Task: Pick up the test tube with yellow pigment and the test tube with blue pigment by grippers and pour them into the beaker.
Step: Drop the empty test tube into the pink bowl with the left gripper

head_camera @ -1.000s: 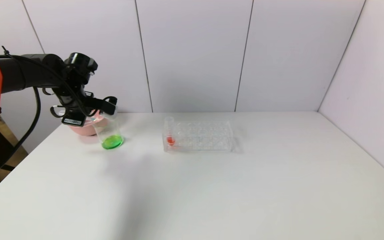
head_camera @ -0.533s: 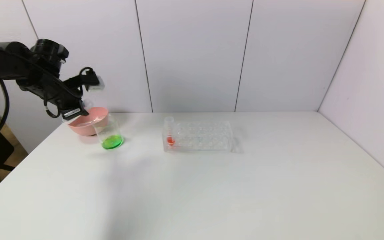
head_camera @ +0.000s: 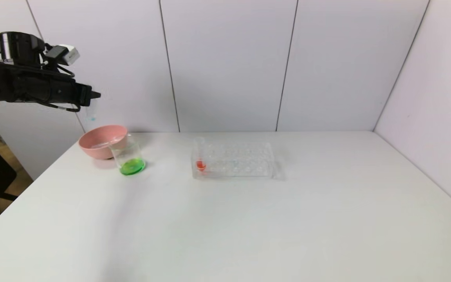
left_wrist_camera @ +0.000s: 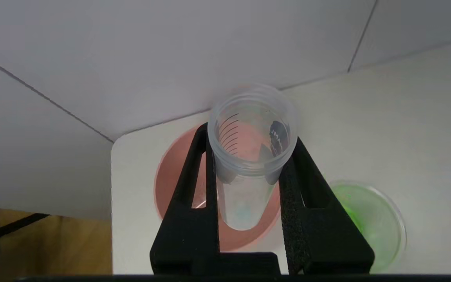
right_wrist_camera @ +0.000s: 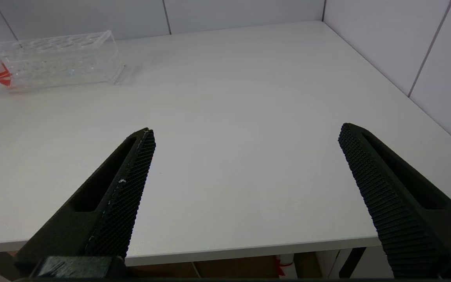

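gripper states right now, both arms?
Left gripper: shut on the test tube with blue pigment, nearly emptied, above the pink bowl.
Right gripper: open, holding nothing.

Clear tube with faint blue trace at bottom, upright, raised above bench. Clear beaker of green liquid standing beside pink bowl.

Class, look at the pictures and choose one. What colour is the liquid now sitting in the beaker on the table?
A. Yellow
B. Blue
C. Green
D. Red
C: the beaker, standing just in front of the pink bowl, has bright green liquid pooled at its bottom; the only red liquid is in the tube standing in the clear rack.
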Controlling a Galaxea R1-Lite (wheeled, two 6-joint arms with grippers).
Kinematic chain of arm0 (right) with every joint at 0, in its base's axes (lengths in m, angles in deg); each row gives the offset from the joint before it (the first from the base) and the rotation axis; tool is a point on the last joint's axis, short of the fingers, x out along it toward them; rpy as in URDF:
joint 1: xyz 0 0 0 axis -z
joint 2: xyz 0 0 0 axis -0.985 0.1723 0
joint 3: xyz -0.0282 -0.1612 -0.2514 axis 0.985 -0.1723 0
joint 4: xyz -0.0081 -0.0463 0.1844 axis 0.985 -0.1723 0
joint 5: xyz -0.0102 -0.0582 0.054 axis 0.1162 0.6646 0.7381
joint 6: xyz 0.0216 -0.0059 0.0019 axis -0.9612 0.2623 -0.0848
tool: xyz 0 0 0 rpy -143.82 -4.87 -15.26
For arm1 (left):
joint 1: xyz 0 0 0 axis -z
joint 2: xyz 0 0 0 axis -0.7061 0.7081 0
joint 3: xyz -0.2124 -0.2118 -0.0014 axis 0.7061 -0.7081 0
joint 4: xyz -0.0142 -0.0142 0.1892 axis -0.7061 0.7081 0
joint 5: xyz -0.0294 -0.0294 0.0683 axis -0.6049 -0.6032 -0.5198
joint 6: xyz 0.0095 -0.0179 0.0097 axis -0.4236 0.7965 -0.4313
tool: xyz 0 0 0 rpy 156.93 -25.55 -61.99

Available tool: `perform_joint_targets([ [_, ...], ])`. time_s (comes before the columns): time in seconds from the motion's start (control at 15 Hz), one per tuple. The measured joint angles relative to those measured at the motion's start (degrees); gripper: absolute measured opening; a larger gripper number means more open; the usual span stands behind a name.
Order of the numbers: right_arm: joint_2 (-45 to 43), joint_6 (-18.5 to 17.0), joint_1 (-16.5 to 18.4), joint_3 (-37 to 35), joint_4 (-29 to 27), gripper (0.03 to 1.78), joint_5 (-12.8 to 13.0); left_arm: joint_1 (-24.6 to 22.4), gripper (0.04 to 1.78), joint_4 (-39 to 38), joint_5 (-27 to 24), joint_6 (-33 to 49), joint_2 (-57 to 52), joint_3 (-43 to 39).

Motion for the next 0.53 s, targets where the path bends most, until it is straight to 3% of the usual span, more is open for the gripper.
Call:
perform_joint_targets([
  [0.2,0.0,0.0,0.0,0.0,0.0,1.71,0.0,-1.2,0.46,-13.0,0.2,7.3,1.6,-6.3],
  [0.53,0.0,0.0,0.0,0.0,0.0,1.71,0.0,-2.5,0.46,-19.7,0.1,7.4,6.1,-9.7],
])
